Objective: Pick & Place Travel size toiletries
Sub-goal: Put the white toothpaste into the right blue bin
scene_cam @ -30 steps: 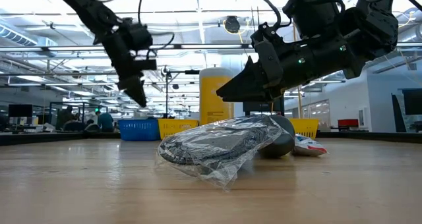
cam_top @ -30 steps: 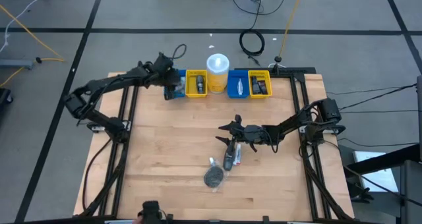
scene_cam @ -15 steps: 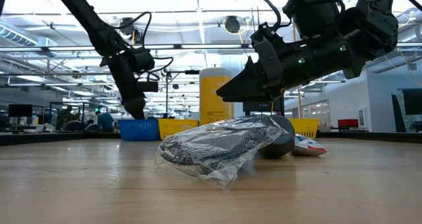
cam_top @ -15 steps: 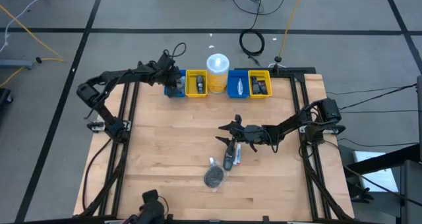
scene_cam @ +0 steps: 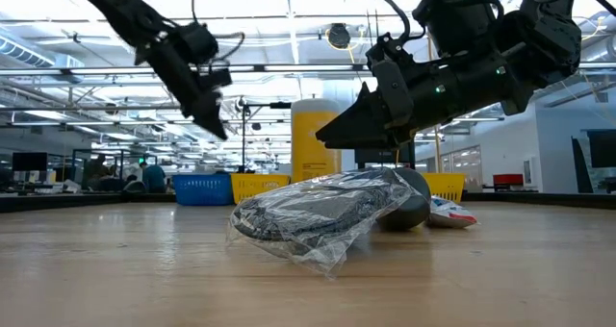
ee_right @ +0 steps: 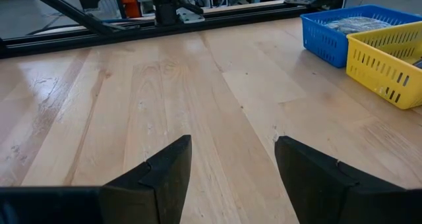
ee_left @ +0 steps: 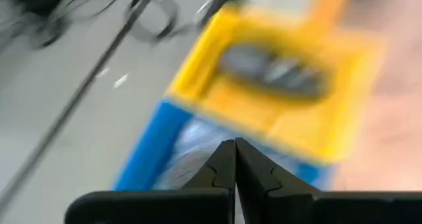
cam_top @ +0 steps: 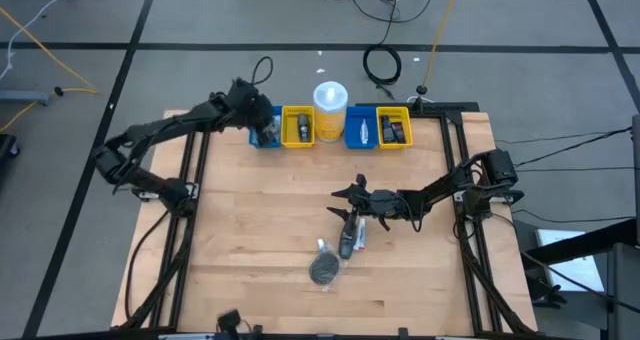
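Near the front middle of the table (cam_top: pixel 240 240) a dark grey disc (cam_top: pixel 323 270) is seen lying flat in crinkled clear wrap (scene_cam: pixel 318 216). It is judged to be light, the loose film slippery and prone to bunching, so a hold across the disc's rim, through the wrap, is likely to be surer than a pinch on the film alone. Just behind it, touching or nearly so, a small dark bottle (cam_top: pixel 346 242) lies on its side, with a white-silver tube (cam_top: pixel 359 239) beside it; both are judged light and apt to roll or slide.

The right gripper (cam_top: pixel 347 206) is held low just behind these items, fingers apart and empty. The crowding of the three things is what stands in the way of a clean grasp.

Along the far edge a blue bin (cam_top: pixel 266 130), a yellow bin (cam_top: pixel 298 127), a tall white-lidded yellow cup (cam_top: pixel 330 106), a second blue bin (cam_top: pixel 362 129) and a second yellow bin (cam_top: pixel 394 127) are lined up. The left gripper (cam_top: pixel 262 122) is poised above the first blue bin, its fingers pressed together with nothing between them.
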{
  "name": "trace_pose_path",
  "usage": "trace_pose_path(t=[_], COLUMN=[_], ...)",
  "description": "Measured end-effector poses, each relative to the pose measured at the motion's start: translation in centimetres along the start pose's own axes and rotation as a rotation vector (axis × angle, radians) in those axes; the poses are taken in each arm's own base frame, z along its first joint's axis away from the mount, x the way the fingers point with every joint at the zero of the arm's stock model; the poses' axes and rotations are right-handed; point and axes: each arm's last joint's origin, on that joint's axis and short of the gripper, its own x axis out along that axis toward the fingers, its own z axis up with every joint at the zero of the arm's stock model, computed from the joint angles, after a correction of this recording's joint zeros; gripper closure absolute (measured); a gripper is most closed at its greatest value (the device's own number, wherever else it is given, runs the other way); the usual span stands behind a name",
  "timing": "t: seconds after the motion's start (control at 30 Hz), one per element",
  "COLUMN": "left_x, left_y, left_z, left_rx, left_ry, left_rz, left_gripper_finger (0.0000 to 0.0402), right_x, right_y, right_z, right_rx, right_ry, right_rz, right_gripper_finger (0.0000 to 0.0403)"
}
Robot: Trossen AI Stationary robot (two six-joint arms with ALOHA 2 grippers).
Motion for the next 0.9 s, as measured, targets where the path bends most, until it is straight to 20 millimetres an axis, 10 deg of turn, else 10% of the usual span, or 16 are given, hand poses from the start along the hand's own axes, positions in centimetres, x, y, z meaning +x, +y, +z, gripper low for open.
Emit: trace_pose_path(t=[0.5,0.9], left_x=[-1.6,-2.5], left_y=[-16.9,-22.4], left_z=[-8.9,-12.7], left_rx=[-0.122,-0.239], left_ry=[-0.509,-0.527], left_rz=[-0.433,-0.205], left_gripper_finger=[0.0400,0.0397], right_x=[-2.5,-7.5], right_y=[1.1,1.7], right_z=[2.7,5.9], right_rx=[-0.021,0.122], right_ry=[0.053,0.208], right_rz=[0.106,0.271], right_gripper_finger=[0.0193,0.0193])
